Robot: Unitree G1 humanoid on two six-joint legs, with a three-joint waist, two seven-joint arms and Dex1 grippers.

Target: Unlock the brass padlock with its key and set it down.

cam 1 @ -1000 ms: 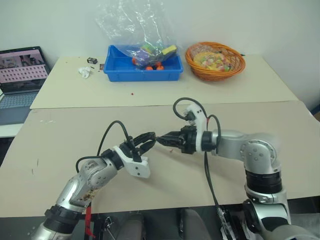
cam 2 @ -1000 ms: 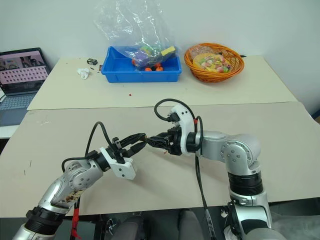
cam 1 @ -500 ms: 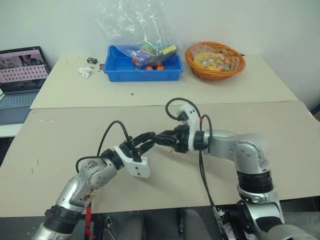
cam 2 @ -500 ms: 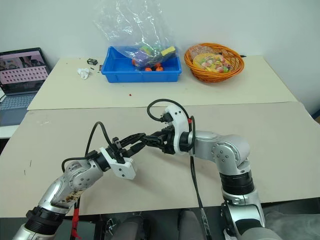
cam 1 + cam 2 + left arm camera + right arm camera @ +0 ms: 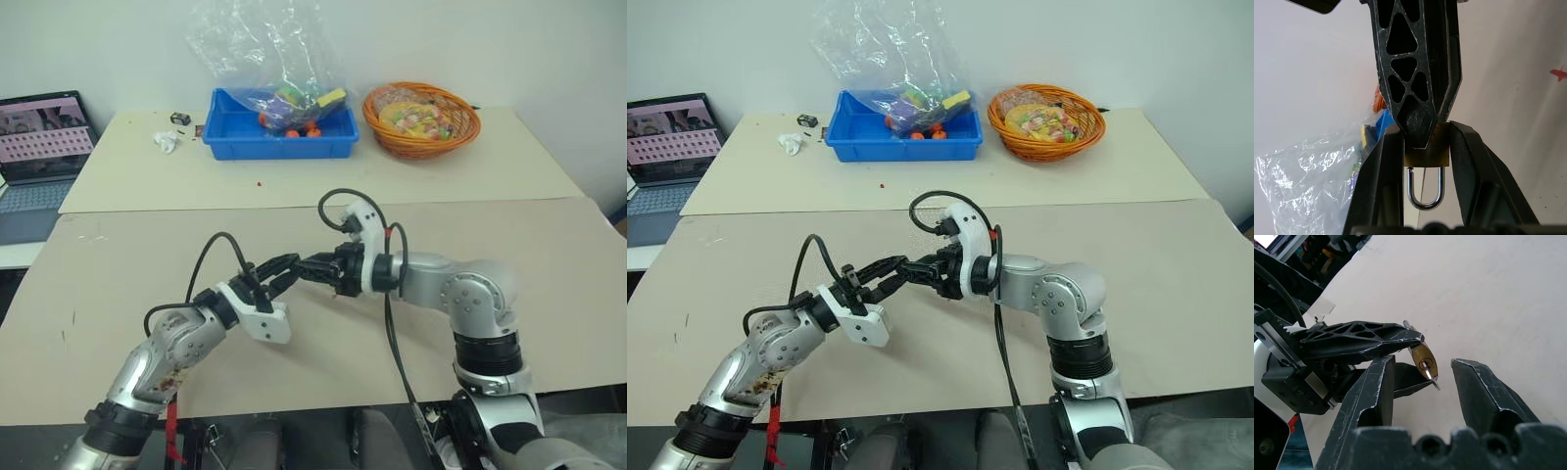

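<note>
I see my left gripper (image 5: 290, 265) and right gripper (image 5: 306, 268) meeting fingertip-to-fingertip above the table (image 5: 118, 264); between them is a brass padlock, held by the left one.

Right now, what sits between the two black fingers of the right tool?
In the right wrist view, the key, stuck in the brass padlock that the left tool holds. The right tool is open around it.

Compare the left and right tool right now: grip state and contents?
The left tool is shut on the brass padlock, clamping its gold body, with the shackle hanging toward its own wrist. The right tool stands open and holds nothing, its fingers either side of the key sticking out of the lock. Both meet tip to tip above the table.
</note>
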